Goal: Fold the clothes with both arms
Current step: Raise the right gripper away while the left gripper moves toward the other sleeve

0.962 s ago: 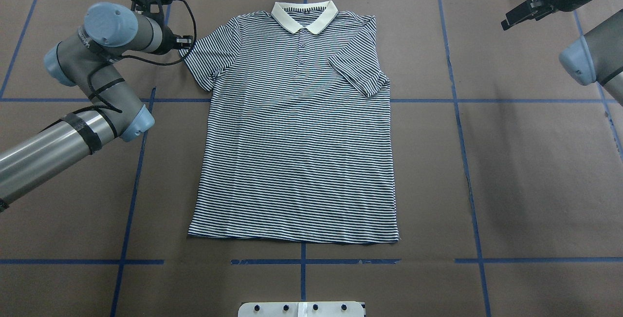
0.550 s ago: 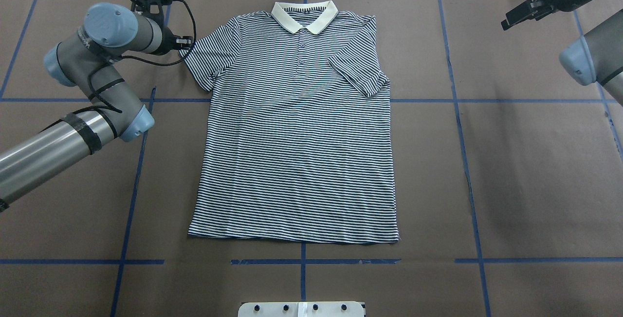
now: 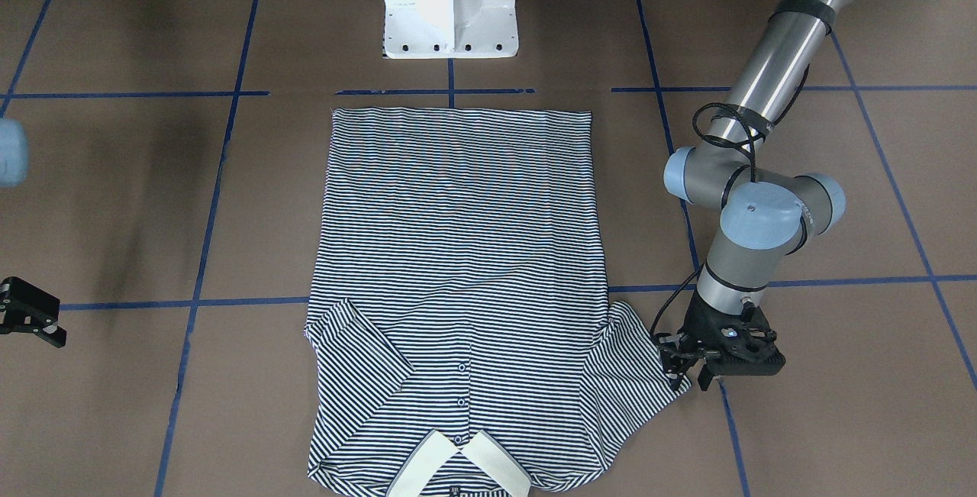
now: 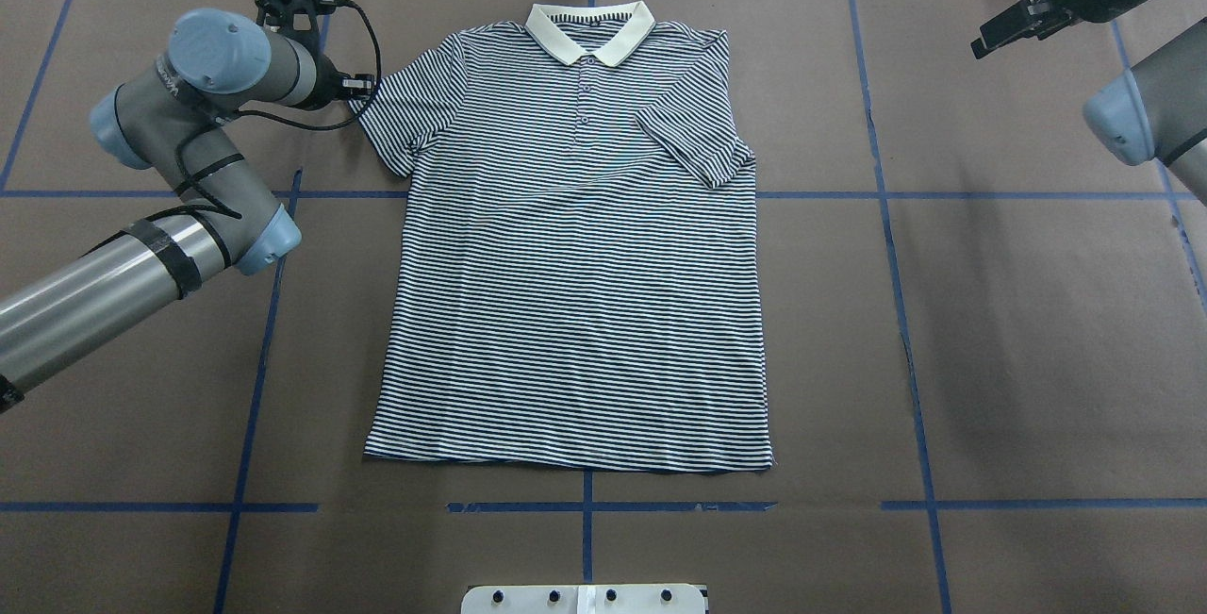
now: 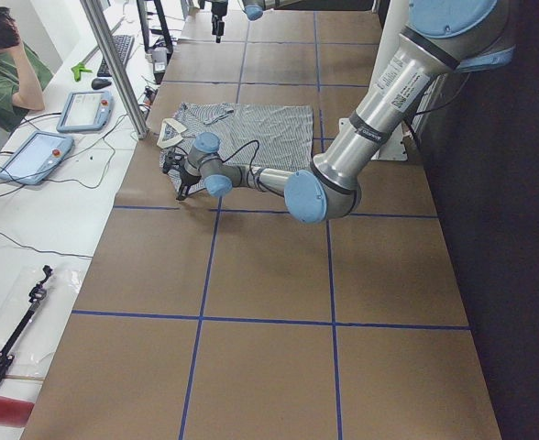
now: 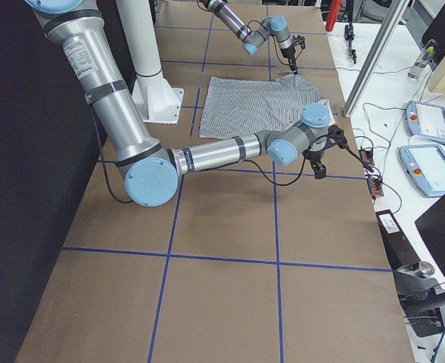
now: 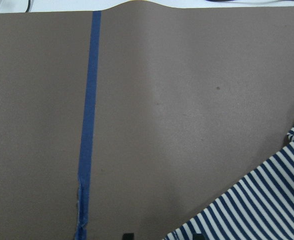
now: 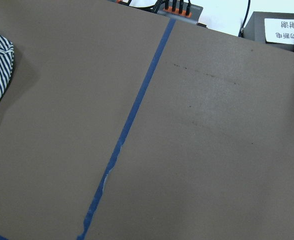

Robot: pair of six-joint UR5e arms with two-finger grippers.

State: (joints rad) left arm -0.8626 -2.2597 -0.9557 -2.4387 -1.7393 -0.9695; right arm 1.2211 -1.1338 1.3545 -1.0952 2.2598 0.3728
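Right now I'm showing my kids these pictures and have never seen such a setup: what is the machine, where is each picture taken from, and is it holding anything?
This is a robot: two jointed arms, a left arm and a right arm, on a white base at a table covered in brown paper with blue tape lines. One picture looks down from behind it, one faces it from across the table, two look along the table from its ends, and two come from wrist cameras. A striped polo shirt lies flat, front up; its folded sleeve lies over the chest, its spread sleeve points outward. The left end effector sits at the spread sleeve's edge, jaws seemingly apart. The right end effector hangs off the shirt, holding nothing.
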